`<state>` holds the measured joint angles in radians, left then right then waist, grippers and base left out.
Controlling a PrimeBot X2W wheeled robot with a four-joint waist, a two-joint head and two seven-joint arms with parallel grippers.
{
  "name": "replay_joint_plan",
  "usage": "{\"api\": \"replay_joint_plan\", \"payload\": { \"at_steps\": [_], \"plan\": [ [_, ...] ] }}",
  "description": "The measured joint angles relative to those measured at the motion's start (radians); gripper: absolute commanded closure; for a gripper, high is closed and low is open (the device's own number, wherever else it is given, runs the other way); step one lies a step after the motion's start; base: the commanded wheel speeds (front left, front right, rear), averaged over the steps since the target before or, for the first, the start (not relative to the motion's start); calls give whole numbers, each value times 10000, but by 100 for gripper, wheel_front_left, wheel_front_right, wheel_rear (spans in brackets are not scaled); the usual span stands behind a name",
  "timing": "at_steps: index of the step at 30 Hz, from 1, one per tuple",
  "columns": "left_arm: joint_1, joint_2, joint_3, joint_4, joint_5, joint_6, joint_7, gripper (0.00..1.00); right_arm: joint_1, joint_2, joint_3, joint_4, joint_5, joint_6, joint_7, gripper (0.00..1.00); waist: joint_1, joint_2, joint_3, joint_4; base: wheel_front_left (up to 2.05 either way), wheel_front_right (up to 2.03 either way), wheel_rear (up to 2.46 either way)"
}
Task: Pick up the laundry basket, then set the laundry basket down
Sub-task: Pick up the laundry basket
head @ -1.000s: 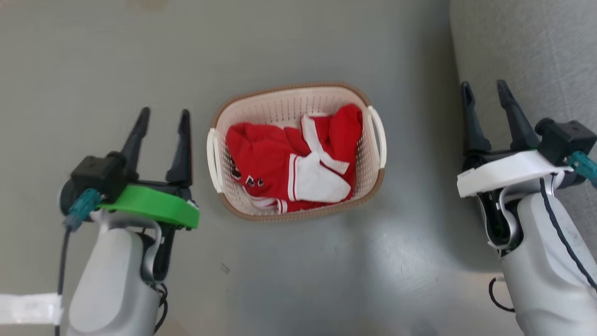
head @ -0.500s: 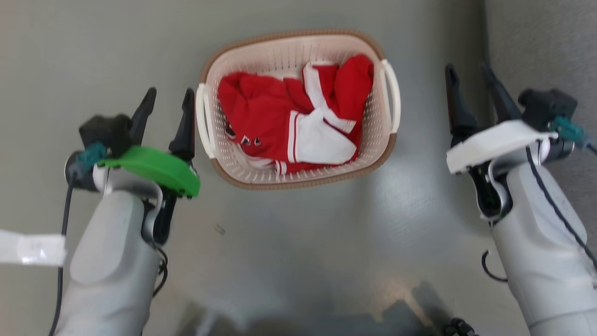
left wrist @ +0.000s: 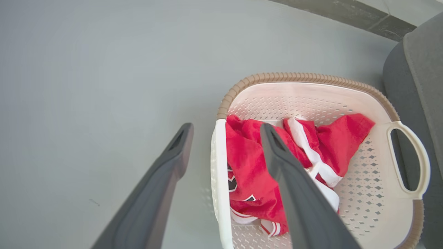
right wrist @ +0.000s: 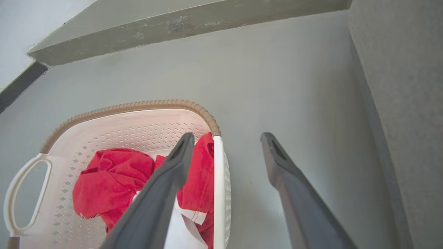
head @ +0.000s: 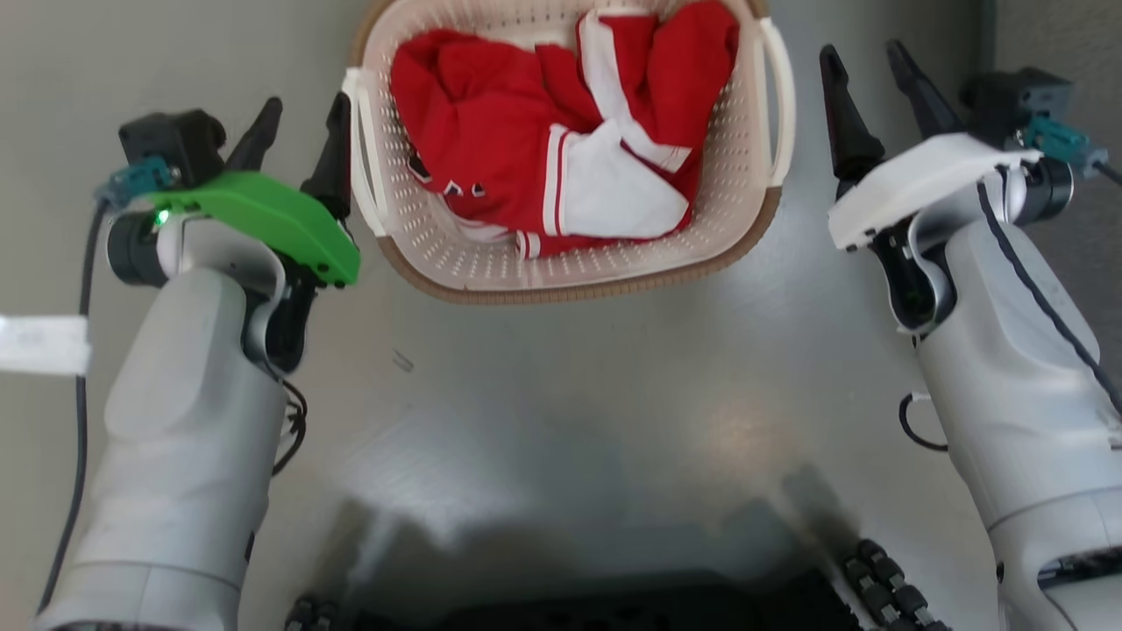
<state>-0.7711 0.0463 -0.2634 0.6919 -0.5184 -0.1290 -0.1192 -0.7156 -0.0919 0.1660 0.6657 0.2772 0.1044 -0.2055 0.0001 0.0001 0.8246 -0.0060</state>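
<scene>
So at this point the laundry basket (head: 456, 254) sat flat on the grey floor (head: 561, 394), dead centre between the two arms. It wasn't lifted at all, so I'd call this the lining-up part of the pick.

The left gripper (head: 302, 103) had its fingers spread apart and empty. In the left wrist view the basket's left handle (left wrist: 218, 173) ran right up the gap between them. One finger was over bare floor on the outside, and the other was over the red and white garment (left wrist: 249, 162) on the inside.

It was the same deal mirrored on the other side. The right gripper (head: 861, 53) was spread wide and holding nothing. In its wrist view the right handle (right wrist: 218, 180) was between the fingers, with the inner finger over the clothes and the outer one over the floor.

From the head camera both sets of fingertips looked just beside the handles rather than touching. My guess is they were a bit above the rim, though I couldn't really tell the height.

The placement makes sense to me. With a floppy load and two side handles, you straddle both handles, pinch them evenly, and the basket comes up level.

One thing I'd watch is the grey upholstered furniture (right wrist: 398, 103) near the outer right finger, since there isn't much room to swing that way.
</scene>
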Motion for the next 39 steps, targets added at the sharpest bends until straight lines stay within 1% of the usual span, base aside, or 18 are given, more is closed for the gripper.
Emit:
{"api": "replay_joint_plan", "payload": {
  "at_steps": [6, 8, 13, 22, 24, 32, 33, 34, 35, 36, 37, 38, 39],
  "plan": [
    [-680, -19, -69, 579, -155, 0, 174, 0, -601, 23, 201, 790, 56, 13, 205, 0, 0, -1, 635, 35, 0, 0, 0],
    [-893, -27, -234, 773, -176, 0, 234, 0, -751, 44, 288, 1035, 102, 96, 230, 0, 0, 0, 813, 52, 0, 0, 0],
    [-1086, -81, -690, 1193, -244, 0, 491, 0, -1171, 94, 508, 1567, 173, 98, 303, 0, 0, 0, 1164, 116, 0, 0, 0],
    [-1845, -105, -1016, 1820, -449, 0, 742, 0, -2037, 161, 917, 2345, 232, 132, 472, 0, 0, 0, 1643, 169, 0, 0, 0],
    [-1994, -127, -1080, 1965, -481, 0, 746, 0, -2229, 165, 1003, 2464, 232, 188, 472, 0, 0, 0, 1727, 177, 0, 0, 0],
    [-2230, -163, -1388, 2385, -746, 0, 840, 0, -2610, 182, 1149, 3072, 341, 188, 476, 0, 0, 0, 1965, 190, 0, 0, 0],
    [-2243, -167, -1423, 2406, -767, 0, 834, 0, -2632, 184, 1158, 3116, 378, 188, 464, 2, -1, 0, 1972, 193, 0, 0, 0],
    [-2263, -167, -1463, 2418, -771, 0, 832, 0, -2661, 188, 1162, 3168, 424, 188, 464, 28, -1, 0, 1979, 196, 0, 0, 0],
    [-2296, -171, -1509, 2441, -786, 0, 832, 11, -2697, 192, 1174, 3241, 435, 188, 464, 74, 0, 0, 1985, 199, 0, 0, 0],
    [-2337, -173, -1553, 2472, -819, 0, 830, 31, -2745, 194, 1195, 3313, 464, 188, 464, 96, 0, 0, 1992, 200, 0, 0, 0],
    [-2378, -176, -1584, 2499, -853, 0, 828, 62, -2799, 196, 1218, 3371, 504, 188, 462, 100, 0, -1, 1996, 202, 0, 0, 0],
    [-2409, -178, -1622, 2514, -861, 0, 815, 100, -2847, 196, 1239, 3394, 512, 188, 430, 100, 0, 0, 1999, 202, 0, 0, 0],
    [-2434, -184, -1657, 2535, -878, -4, 815, 100, -2896, 201, 1262, 3427, 514, 190, 397, 100, -1, 0, 1999, 202, 0, 0, 0]
  ]
}}
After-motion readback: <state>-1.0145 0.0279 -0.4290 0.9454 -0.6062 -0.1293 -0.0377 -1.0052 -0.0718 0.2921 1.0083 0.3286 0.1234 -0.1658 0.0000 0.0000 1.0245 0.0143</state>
